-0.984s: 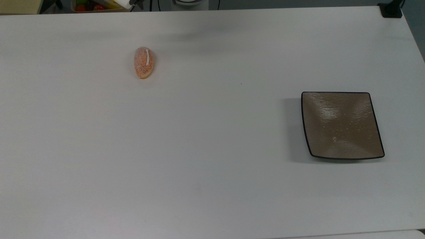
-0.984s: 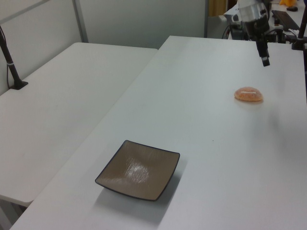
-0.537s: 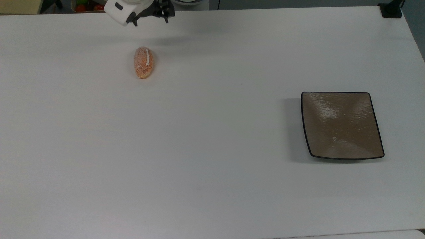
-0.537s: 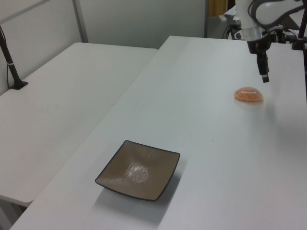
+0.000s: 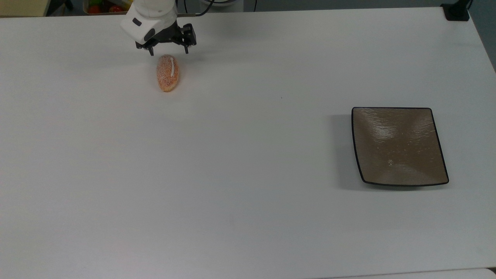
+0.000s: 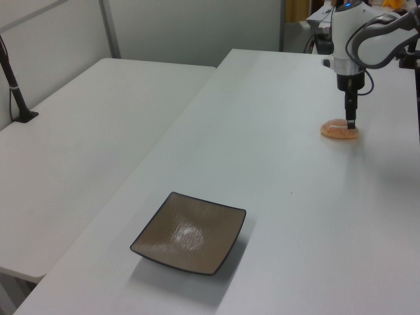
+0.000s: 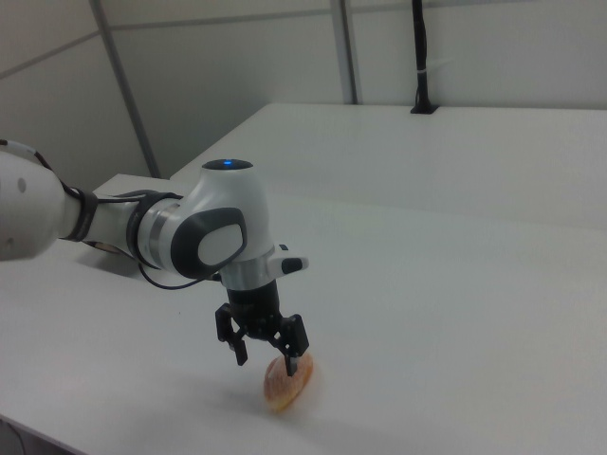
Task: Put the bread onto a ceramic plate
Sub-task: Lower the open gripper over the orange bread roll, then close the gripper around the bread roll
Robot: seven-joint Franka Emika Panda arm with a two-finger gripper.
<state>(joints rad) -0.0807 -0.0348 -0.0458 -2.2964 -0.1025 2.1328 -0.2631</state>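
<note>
White desk [image 5: 248,174] fills my top view, with grey partition walls behind it in the left and right views and a second white desk [image 6: 79,151] alongside on the left view's left.

I see the arm [image 7: 190,237] reaching in from the top view's upper edge, wrist turned straight down, so the gripper [image 5: 167,49] points at the desk. In the right view its white and grey wrist housing bends over from the right view's left, a blue light on top. The fingers [image 7: 292,362] are spread wide, one tip to each side of the far end of the bread [image 5: 167,73], and I see a gap between each tip and the crust in the top view. From the left view one finger [image 6: 351,111] hangs in front of the bread [image 6: 340,129], its tip low against it.

The bread lies on the desk, white stripe up, well apart from the plate [image 5: 399,146], which sits bare toward the top view's right.

Hard to judge: whether the fingertips are level with the bread or slightly above it. In the right view the bread [image 7: 288,384] is smeared and partly behind a finger. At the top view's upper edge the arm is cut off, and a bin [image 5: 102,7] with red and green items is barely visible.
</note>
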